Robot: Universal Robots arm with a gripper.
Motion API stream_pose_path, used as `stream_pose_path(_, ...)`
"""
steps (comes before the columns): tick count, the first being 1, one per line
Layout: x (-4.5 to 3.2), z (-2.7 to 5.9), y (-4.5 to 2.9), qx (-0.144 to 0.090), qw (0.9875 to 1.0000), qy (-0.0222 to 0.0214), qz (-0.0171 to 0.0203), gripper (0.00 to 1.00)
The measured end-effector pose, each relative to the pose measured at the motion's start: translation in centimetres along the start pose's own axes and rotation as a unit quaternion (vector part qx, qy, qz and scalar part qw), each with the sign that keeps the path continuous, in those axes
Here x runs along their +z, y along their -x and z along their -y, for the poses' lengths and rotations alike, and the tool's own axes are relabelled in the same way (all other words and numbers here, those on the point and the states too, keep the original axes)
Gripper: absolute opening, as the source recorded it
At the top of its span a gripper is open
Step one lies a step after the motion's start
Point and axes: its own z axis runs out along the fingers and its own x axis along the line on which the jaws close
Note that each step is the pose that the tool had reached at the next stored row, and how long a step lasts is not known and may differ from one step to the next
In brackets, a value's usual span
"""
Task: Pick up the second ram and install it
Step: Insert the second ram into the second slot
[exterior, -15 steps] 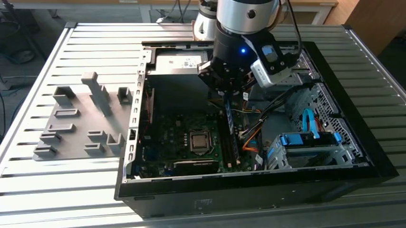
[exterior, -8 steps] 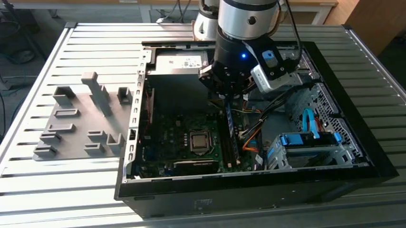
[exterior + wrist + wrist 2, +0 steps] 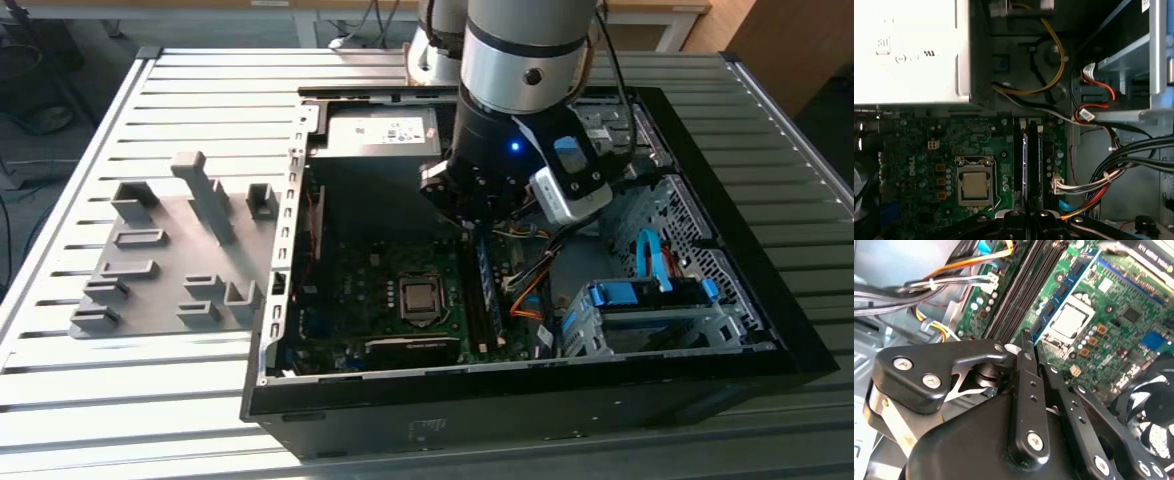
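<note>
Hand (image 3: 1026, 342) low inside the open PC case (image 3: 747, 300), over the memory slots (image 3: 1031, 165) beside the CPU socket (image 3: 975, 186). Fingers nearly closed, the memory stick between them. The second ram (image 3: 1066, 287) hangs upright from the fingertips, above the slots. Tight quarters: cable bundle (image 3: 1114, 172) on one side, socket on the other. Grey fixture (image 3: 174, 250) on the tabletop (image 3: 80, 360), well apart.

Slatted metal table (image 3: 200, 400), wooden furniture (image 3: 787, 40)
</note>
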Motion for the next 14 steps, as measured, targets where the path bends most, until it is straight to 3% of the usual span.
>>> stream_pose_path(14, 2.49, 0.25, 0.41, -0.001, 1.0000, -0.0001, -0.0026, 0.14)
